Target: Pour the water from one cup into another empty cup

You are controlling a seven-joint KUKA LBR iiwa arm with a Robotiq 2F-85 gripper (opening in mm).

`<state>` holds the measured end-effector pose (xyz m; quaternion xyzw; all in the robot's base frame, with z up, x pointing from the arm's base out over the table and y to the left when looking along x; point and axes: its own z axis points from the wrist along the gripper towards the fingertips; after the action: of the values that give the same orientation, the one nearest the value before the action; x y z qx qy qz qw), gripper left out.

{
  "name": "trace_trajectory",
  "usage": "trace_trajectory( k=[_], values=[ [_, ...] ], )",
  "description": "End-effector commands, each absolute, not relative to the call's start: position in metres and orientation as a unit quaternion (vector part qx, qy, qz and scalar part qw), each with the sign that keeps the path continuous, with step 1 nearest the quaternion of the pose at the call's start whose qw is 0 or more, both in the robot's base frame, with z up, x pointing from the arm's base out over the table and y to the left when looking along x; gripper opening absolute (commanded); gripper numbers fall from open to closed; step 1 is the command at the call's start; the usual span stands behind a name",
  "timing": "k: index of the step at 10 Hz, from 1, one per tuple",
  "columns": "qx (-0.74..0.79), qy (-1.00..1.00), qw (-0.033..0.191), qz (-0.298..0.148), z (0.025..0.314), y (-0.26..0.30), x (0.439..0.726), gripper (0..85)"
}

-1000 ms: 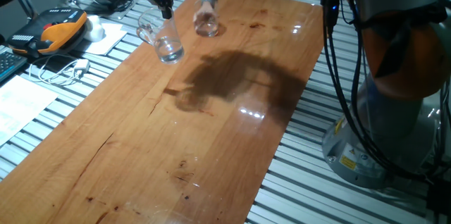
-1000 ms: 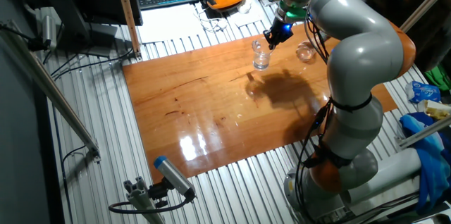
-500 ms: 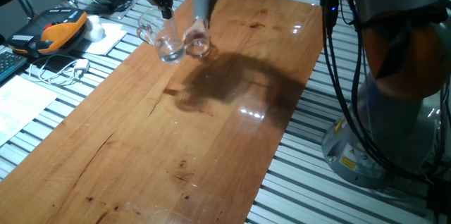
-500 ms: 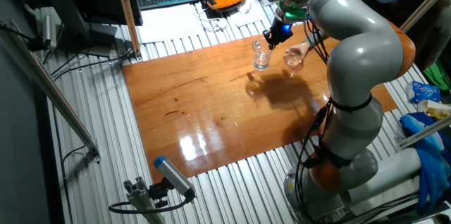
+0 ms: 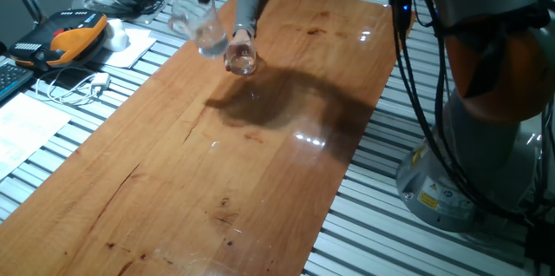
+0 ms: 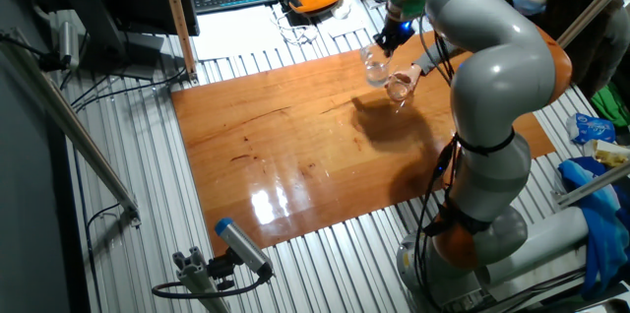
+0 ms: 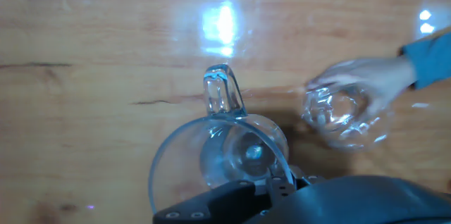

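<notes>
1. Mug [image 5: 198,31] of clear glass hanging well above the wooden worktop [image 5: 260,163] near its far end, gripped at the rim by the gripper [image 6: 392,35].
2. Leaning slightly off upright in one fixed view, long axis still mostly vertical, mouth facing up toward the hand camera.
3. Showing its loop handle [image 7: 223,91] in the hand view, pointing away from the gripper body along the worktop.
4. Jaws clamping on the mug's rim, one side inside and one outside as far as the hand view allows; dark gripper body covering the near rim.
5. Water showing in the mug's lower part; amount roughly a third to half full.
6. Small handle-less tumbler [image 5: 241,57] sitting right beside the mug, on the side toward the arm's base, held at its far side by a person's hand [image 7: 372,83] in a grey sleeve.
7. Tumbler looking blurred in the hand view; touching the mug or not, impossible to tell.
8. Dark shadow [image 5: 286,102] lying on the worktop just nearer the camera than both glasses.
</notes>
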<state>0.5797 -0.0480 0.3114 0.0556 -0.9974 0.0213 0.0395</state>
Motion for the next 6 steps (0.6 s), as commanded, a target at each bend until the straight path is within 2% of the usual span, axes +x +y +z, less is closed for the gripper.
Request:
trace_trajectory(
  k=[1, 2, 6],
  values=[
    [0.066, -0.997, 0.033, 0.039, 0.312, -0.112, 0.579, 0.0],
    [0.072, -0.995, 0.022, 0.071, 0.309, -0.121, 0.576, 0.0],
    [0.106, -0.987, -0.009, 0.12, 0.297, -0.134, 0.581, 0.0]
  ],
)
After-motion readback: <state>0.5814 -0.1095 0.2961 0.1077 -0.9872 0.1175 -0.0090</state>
